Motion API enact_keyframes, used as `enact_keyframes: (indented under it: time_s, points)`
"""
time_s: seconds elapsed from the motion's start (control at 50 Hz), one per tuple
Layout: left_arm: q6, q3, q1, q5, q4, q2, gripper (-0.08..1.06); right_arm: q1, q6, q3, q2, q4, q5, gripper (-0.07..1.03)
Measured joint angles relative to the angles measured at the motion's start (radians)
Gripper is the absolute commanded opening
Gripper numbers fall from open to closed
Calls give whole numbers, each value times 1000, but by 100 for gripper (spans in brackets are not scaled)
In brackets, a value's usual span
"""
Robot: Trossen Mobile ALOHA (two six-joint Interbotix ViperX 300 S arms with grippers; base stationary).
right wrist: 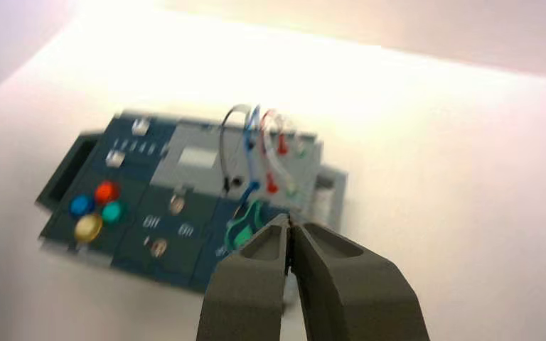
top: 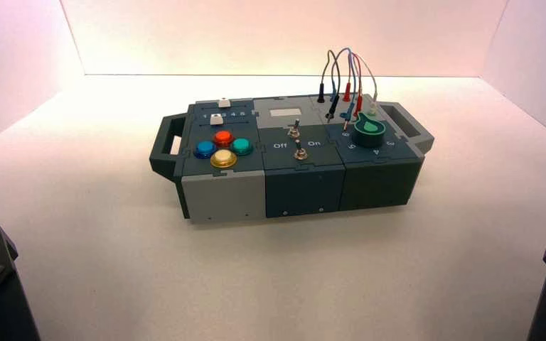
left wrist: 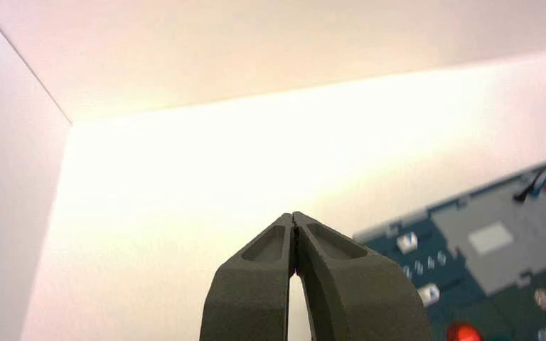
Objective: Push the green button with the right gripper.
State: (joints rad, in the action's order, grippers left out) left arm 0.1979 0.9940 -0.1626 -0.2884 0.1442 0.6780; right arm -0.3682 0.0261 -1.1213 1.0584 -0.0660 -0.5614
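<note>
The green button [top: 242,146] is a small teal dome in the button cluster on the left part of the box [top: 227,195], with a blue button [top: 204,149], a red one [top: 223,138] and a yellow one [top: 223,158] around it. It also shows in the right wrist view [right wrist: 112,212]. My right gripper [right wrist: 289,222] is shut and empty, held well short of the box and above the table. My left gripper [left wrist: 295,217] is shut and empty, parked to the left of the box.
The box carries two sliders [top: 217,118], two toggle switches [top: 297,150] marked Off and On, a dark green pointer knob [top: 370,129] and plugged wires [top: 345,78]. Grey handles [top: 167,145] stick out at both ends. White walls enclose the table.
</note>
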Motion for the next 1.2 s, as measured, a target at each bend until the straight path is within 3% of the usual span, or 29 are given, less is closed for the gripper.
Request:
enact_keyframes:
  time_s: [0.1,0.26,0.4,0.66,0.92,1.2]
  points:
    - [0,-29,-3,-44,0,-58,-3,-52,0,17,-71,-14,-25,-2]
    - [-2,-81,-11,-114,0,-161,-3,-167,0,64,-232,-77,-40,-2]
    - [-2,-117,-23,-156,0,-225,-3,-290,0,155,-439,-109,-40,-2]
    - [0,-141,-28,-198,0,-272,-3,-422,0,342,-764,-132,-43,-2]
    - [2,-144,-29,-219,-5,-275,-3,-495,0,526,-1063,-133,-92,-2]
    - [2,-144,-29,-225,-8,-275,-3,-499,-3,627,-1218,-135,-120,-2]
